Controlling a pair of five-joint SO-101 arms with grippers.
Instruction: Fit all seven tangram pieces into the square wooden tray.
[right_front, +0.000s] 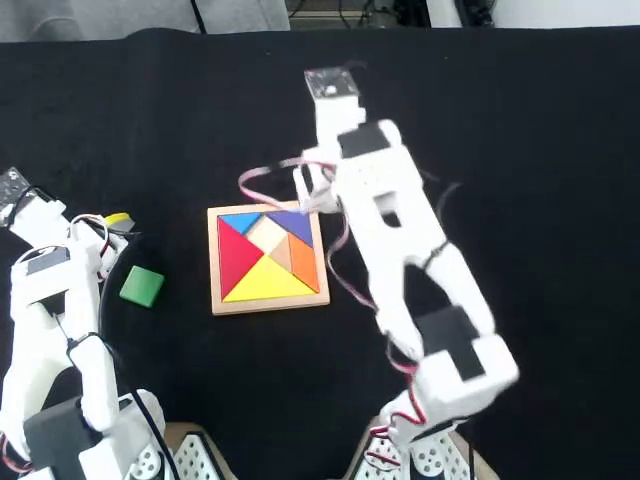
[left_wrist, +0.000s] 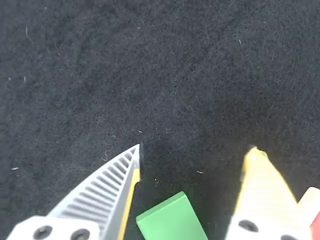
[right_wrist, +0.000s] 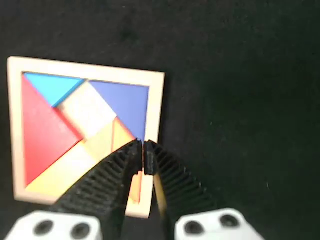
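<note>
The square wooden tray (right_front: 322, 262) lies mid-table. It holds a red triangle (right_front: 236, 256), a yellow triangle (right_front: 268, 280), light blue, dark blue (right_wrist: 125, 99) and orange pieces, and a cream square (right_wrist: 87, 107). I cannot tell whether a tan patch (right_wrist: 100, 142) beside the square is a piece or bare floor. A green piece (right_front: 141, 286) rests on the cloth to the left of the tray. My left gripper (left_wrist: 195, 150) is open, and the green piece (left_wrist: 170, 220) lies between its fingers near their base. My right gripper (right_wrist: 144, 147) is shut and empty, above the tray's right side (right_wrist: 156, 120).
Black cloth (right_front: 520, 150) covers the whole table. The right arm's white body (right_front: 400, 240) stretches from the front edge past the tray's right side. The left arm (right_front: 50, 320) stands at the front left.
</note>
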